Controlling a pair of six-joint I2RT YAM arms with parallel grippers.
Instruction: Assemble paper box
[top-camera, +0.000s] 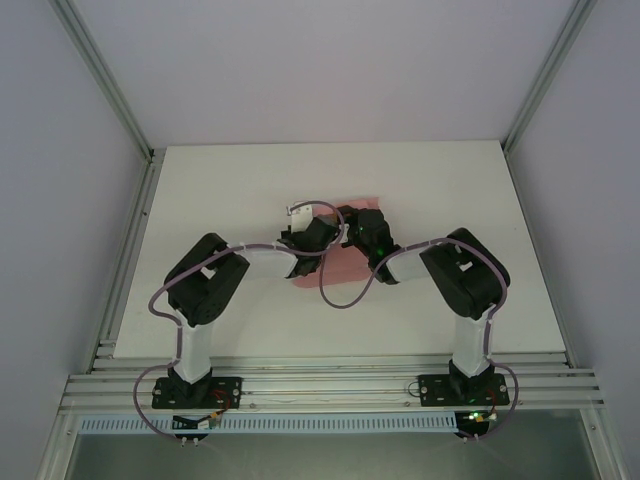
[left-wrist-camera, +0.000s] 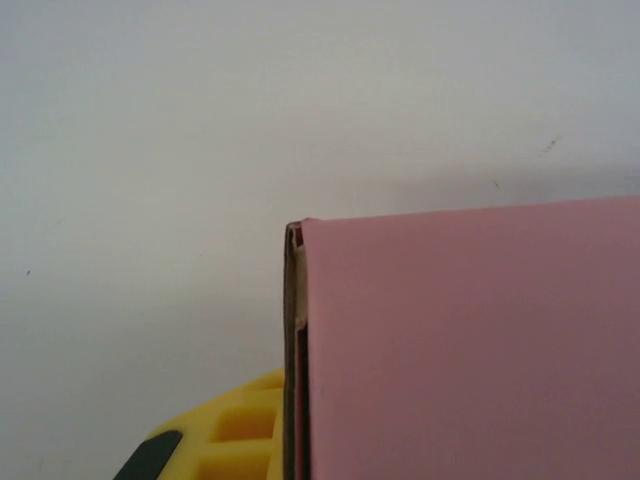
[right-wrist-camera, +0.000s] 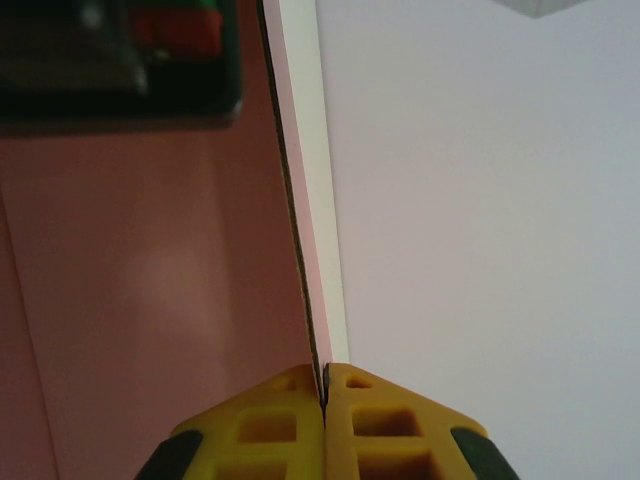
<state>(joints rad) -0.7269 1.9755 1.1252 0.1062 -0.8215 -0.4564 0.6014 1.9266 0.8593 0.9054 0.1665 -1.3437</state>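
Right wrist: paper box (right-wrist-camera: 150, 280) edge in hand (right-wrist-camera: 326, 385)

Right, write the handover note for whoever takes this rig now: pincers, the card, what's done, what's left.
Left pincer: shut on a doubled-over edge of the pink card. One yellow finger shows; the other is hidden behind the card.
Right pincer: shut, with a thin edge of the card pinched between its fingers.
Card: in the middle of the table, under both wrists.
Done: at least one fold is in, and both pincers have a grip.
Left: the card is not a finished box yet. The walls and flaps probably need folding and tucking.
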